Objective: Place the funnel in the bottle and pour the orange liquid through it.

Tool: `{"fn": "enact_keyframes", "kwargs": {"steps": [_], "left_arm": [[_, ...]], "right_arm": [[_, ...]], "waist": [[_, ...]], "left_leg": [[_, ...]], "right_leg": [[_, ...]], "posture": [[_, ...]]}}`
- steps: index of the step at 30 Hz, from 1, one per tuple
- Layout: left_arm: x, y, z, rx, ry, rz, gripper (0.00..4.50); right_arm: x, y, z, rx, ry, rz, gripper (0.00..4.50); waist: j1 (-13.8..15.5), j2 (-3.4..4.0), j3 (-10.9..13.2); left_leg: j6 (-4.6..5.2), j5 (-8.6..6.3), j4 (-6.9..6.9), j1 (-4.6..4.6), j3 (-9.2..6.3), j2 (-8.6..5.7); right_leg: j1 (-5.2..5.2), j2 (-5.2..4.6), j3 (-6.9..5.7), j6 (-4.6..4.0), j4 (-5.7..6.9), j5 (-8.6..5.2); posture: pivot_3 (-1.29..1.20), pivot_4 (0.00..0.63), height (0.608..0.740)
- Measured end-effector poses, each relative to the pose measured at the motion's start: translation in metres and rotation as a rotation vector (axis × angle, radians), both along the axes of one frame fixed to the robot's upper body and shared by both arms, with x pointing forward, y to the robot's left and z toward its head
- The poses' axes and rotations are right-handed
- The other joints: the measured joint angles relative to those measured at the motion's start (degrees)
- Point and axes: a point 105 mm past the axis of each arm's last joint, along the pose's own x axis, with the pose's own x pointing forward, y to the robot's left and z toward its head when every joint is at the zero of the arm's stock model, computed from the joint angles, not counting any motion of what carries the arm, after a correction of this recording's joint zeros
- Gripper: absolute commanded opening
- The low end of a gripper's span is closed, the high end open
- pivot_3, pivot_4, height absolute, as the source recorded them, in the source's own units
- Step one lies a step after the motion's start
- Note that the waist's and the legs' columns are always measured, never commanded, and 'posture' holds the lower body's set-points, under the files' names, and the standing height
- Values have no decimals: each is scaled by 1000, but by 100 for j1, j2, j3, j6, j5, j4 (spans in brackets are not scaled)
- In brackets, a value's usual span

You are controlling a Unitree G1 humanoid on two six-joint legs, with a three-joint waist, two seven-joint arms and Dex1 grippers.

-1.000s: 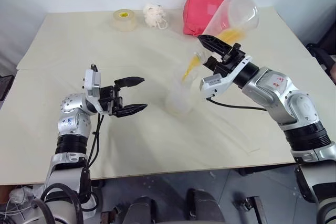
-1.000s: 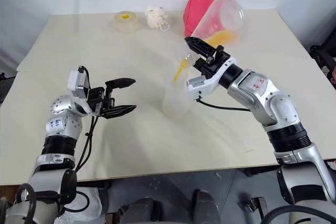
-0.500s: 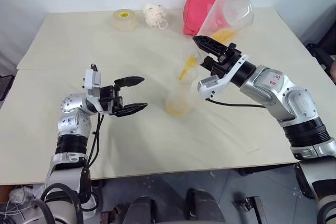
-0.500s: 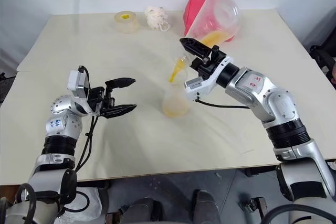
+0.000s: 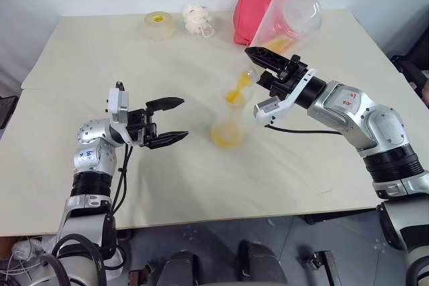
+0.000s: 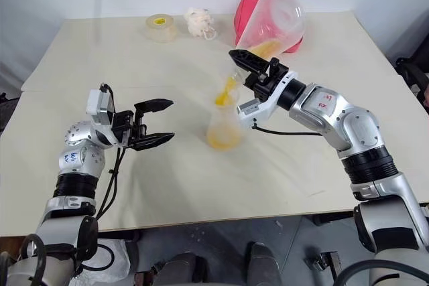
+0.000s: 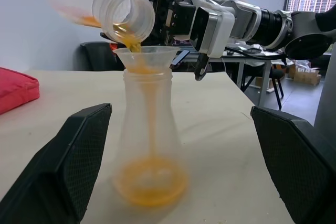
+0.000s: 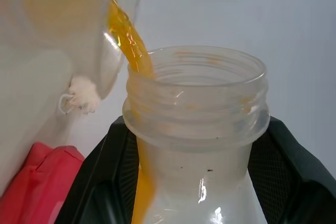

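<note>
While the right gripper pinches the neck of a tilted flask at upper right of the head view, orange liquid streams through the funnel into the bottle at table centre. Left gripper, spread wide, hovers beside it.
</note>
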Motion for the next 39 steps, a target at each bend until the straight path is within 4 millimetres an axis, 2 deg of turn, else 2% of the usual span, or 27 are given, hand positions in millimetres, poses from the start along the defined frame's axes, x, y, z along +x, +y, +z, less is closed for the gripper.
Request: {"fn": "enact_keyframes", "kwargs": {"steps": [39], "left_arm": [[2,-1,3,-2,-5,2,4500]], "right_arm": [[-2,4,7,-134,-131,78,2443]], "waist": [[-9,0,0]], "left_leg": [[0,0,0,0,2,5]], "right_leg": [[-1,-1,0,0,4,0]], "posture": [[0,150,740]]}}
